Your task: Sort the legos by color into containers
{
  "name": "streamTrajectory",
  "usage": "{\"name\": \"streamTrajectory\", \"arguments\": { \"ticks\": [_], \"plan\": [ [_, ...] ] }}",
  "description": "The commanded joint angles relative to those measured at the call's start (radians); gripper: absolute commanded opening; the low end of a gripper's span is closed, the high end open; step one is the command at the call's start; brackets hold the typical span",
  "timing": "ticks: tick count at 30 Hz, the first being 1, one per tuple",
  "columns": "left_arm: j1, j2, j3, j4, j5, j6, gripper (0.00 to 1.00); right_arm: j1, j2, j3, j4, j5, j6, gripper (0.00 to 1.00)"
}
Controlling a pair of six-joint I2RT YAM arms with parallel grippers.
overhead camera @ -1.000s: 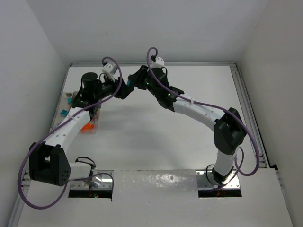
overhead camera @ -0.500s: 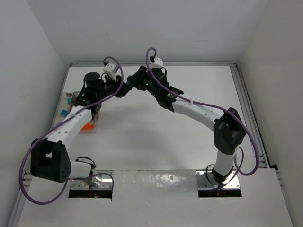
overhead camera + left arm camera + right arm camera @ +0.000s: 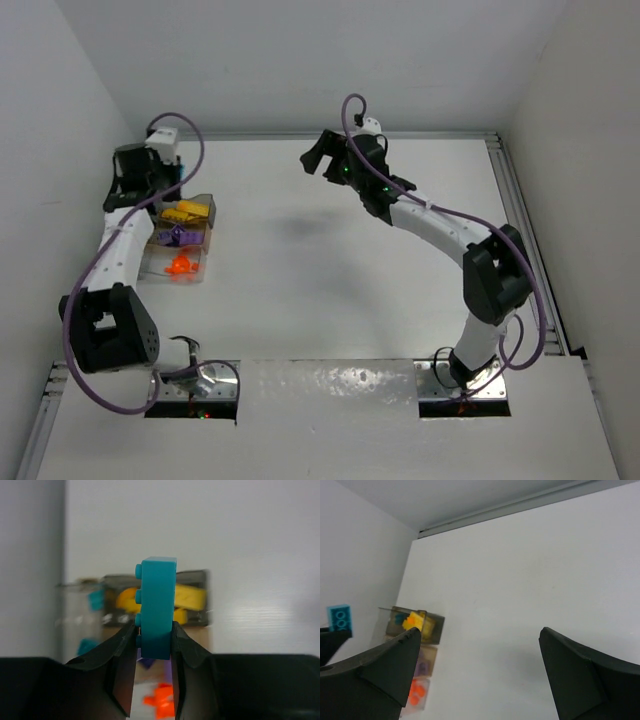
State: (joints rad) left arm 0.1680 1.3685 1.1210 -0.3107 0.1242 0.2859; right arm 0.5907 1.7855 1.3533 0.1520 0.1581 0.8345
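The teal lego [image 3: 158, 595] is pinched upright between the two fingers of the left hand [image 3: 156, 635], its studs facing left in the left wrist view and most of its length standing clear above the fingertips; it hangs in the air over the containers [image 3: 200, 196] and touches none of them; the same brick shows at the far left of the right wrist view, perched on the left hand's tips.

The containers sit as one compartmented tray beside the left edge of the bench [image 3: 330, 290], toward its far left corner; along the tray's right side the yellow legos [image 3: 188, 212] fill the far compartment, the purple legos [image 3: 172, 236] lie in the middle one and the orange legos [image 3: 181, 266] in the near one; a few loose teal pieces [image 3: 95, 600] lie in the compartments on the tray's left side, too blurred to count.

The left arm [image 3: 115, 250] runs up along the bench's left edge from its base at the near edge, covering part of the tray's left side from above.

The right hand [image 3: 318, 160] is spread wide and holds nothing; it is raised over the far middle of the bench, well apart from the tray; its two fingers [image 3: 385, 670] frame the right wrist view with bare bench between them; the right arm [image 3: 440, 225] arcs back to its base near the bench's near right corner; purple cables [image 3: 520, 290] loop along both arms.
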Motion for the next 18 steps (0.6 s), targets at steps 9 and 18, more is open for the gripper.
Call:
{"name": "streamTrajectory", "arguments": {
  "ticks": [9, 18],
  "plan": [
    [0.426, 0.148, 0.031, -0.105, -0.025, 0.3, 0.0, 0.015, -0.071, 0.015, -0.026, -0.097, -0.179, 0.99],
    [0.429, 0.306, 0.066, -0.08, 0.038, 0.357, 0.0, 0.015, -0.057, 0.061, -0.121, -0.092, -0.199, 0.99]
  ]
}}
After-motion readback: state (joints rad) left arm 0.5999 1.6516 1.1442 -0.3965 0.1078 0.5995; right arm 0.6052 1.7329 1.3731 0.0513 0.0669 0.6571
